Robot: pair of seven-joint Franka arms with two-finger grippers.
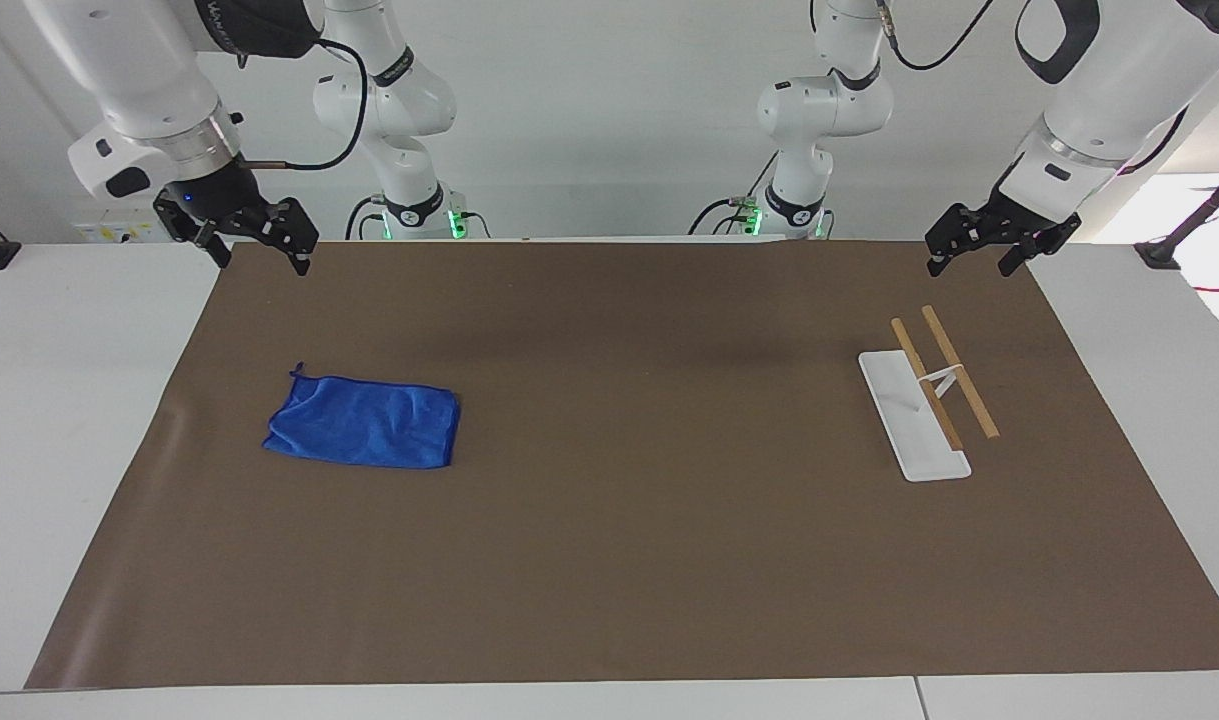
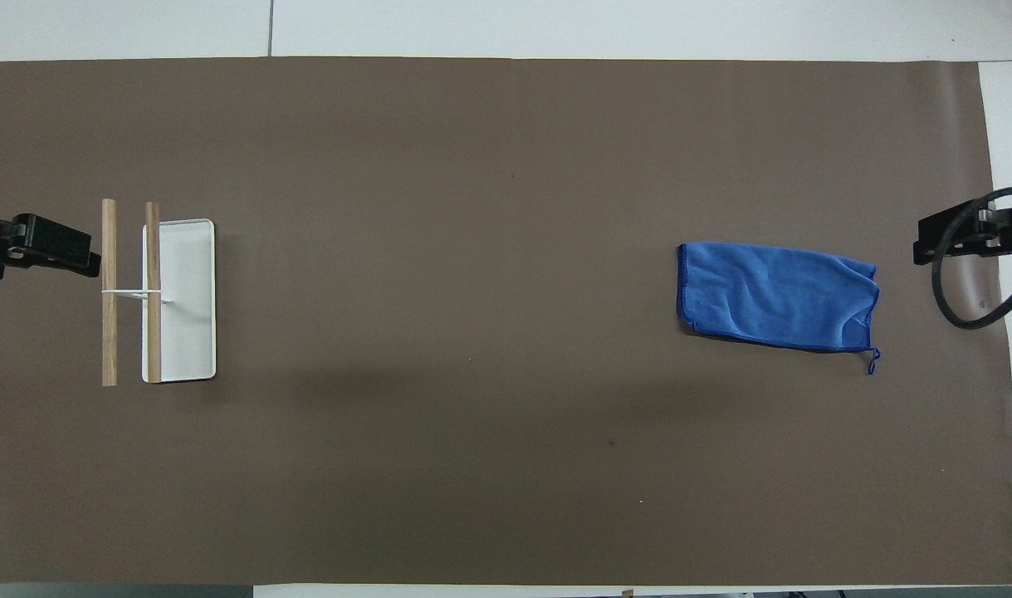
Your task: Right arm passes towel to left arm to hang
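We see the blue towel (image 1: 363, 421) lying flat toward the right arm's end of the brown mat (image 1: 609, 560), both the right gripper (image 1: 259, 255) and left gripper (image 1: 974, 258) spread, empty; soft and light, it likely pinches best at an edge.

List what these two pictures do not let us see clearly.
- Flat blue cloth towel: its underside, hidden by the towel itself, in both views.
- White towel rack with two wooden bars: its upright, too thin to follow in the facing view; from overhead, the bars cover it.
- Right gripper and left gripper: cut off by the overhead view's edges.
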